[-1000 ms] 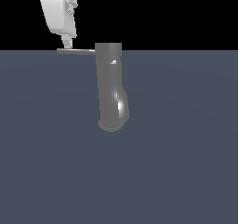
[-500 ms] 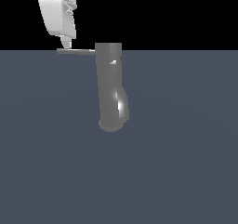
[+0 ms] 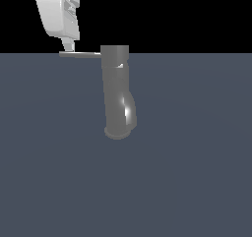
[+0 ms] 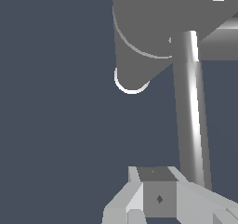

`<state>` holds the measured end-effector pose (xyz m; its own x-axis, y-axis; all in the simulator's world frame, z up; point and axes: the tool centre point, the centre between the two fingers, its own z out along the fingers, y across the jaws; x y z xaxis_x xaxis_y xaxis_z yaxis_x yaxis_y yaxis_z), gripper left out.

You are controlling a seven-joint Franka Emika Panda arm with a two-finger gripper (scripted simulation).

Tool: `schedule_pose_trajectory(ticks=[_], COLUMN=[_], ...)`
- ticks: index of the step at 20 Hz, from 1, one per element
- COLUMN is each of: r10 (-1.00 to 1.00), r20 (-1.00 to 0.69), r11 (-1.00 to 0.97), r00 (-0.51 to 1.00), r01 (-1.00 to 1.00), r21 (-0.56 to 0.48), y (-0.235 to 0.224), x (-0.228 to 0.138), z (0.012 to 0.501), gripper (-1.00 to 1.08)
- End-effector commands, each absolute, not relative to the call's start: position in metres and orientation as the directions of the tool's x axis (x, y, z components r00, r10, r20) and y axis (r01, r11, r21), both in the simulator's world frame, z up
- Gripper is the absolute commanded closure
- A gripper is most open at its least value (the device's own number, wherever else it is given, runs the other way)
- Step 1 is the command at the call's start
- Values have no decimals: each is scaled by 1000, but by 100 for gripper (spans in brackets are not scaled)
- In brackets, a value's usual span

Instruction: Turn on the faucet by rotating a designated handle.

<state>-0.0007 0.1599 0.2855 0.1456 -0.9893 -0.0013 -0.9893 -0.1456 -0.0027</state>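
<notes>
The faucet (image 3: 116, 86) is a thick glossy grey cylinder that stands on the dark floor, with its curved spout mouth low at the front. The handle (image 3: 81, 54) is a thin grey rod that sticks out from the faucet's top toward the exterior view's left. My white gripper (image 3: 68, 47) hangs just above the handle's outer end, with its fingertips at or touching the rod. In the wrist view the handle (image 4: 191, 116) runs alongside my gripper (image 4: 158, 197), not between the fingers. The fingers look pressed together and hold nothing. The faucet (image 4: 139, 46) fills the far part of that view.
A flat dark blue-grey floor (image 3: 197, 172) lies around the faucet. Above it the background is black.
</notes>
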Motion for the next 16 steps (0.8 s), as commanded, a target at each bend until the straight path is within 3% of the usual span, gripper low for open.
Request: schedule_pose_trajectory(ticks=[1,16], r10=[-990,-990], r20=[0,0], r11=[-144,-144], r00=[144,144], r01=[-990,-990], r21=[0,0], y=[157,148], x=[-9,-51], z=[285,285], gripper=[108,108])
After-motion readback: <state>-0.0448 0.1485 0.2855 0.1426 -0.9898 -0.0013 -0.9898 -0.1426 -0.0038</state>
